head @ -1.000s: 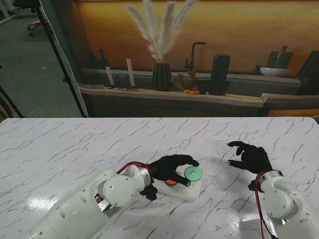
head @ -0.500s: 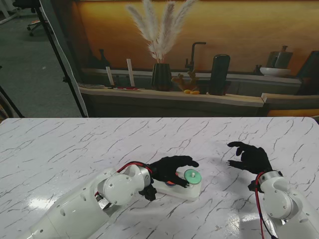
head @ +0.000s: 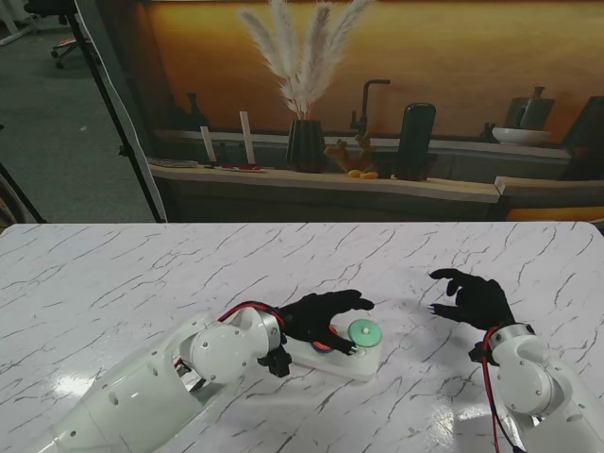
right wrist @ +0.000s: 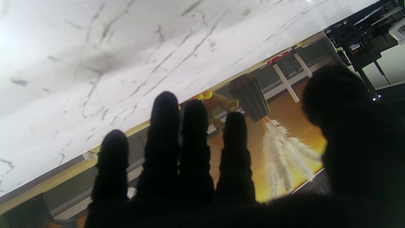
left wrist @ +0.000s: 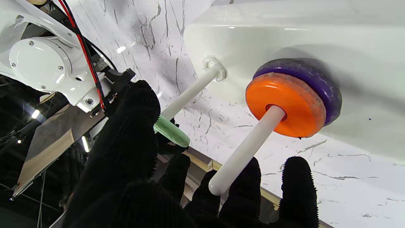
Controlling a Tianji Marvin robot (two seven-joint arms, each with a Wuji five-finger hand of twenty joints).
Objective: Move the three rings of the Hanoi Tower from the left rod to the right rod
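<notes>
Reaching over the white base, the left hand arches above its rods with the thumb and fingers curled toward a green ring. In the left wrist view that ring sits high on one rod, close to its tip, its edge right beside the thumb; whether the hand is clamped on the ring or only touching it, I cannot tell. On the neighbouring rod, an orange ring lies on a purple ring, both pressed down against the base. From the stand, only a sliver of orange shows under the palm, just left of the green ring. Well to the right of the base, the right hand hovers over the bare marble desk, holding nothing, its fingers spread apart and gently curled.
</notes>
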